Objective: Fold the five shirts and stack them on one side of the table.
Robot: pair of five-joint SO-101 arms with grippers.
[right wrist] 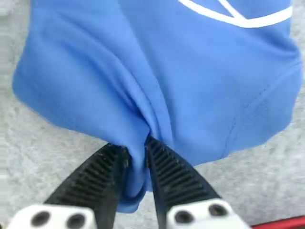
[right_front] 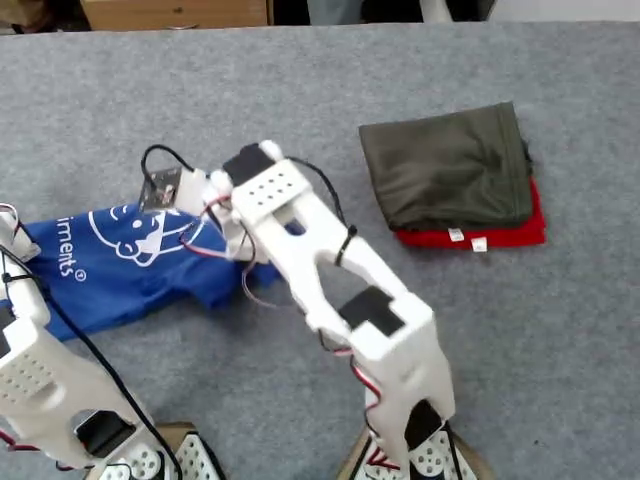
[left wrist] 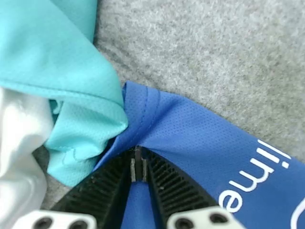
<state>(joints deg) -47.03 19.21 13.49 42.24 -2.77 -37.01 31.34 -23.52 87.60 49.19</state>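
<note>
A blue shirt (right_front: 130, 265) with white print lies spread on the left part of the grey table (right_front: 330, 80). My right gripper (right wrist: 138, 152) is shut on a pinched fold of the blue shirt (right wrist: 167, 71); in the high view it (right_front: 232, 232) is at the shirt's right end. My left gripper (left wrist: 138, 167) is shut on a hem of the blue shirt (left wrist: 200, 138), at the table's left edge (right_front: 12, 238). A teal shirt (left wrist: 52, 62) and a white shirt (left wrist: 19, 143) lie bunched right beside that hem.
At the right, a folded olive shirt (right_front: 450, 165) rests on a folded red shirt (right_front: 500, 232). Bare grey table stretches across the back and the front right. A wooden box (right_front: 175, 12) stands beyond the far edge.
</note>
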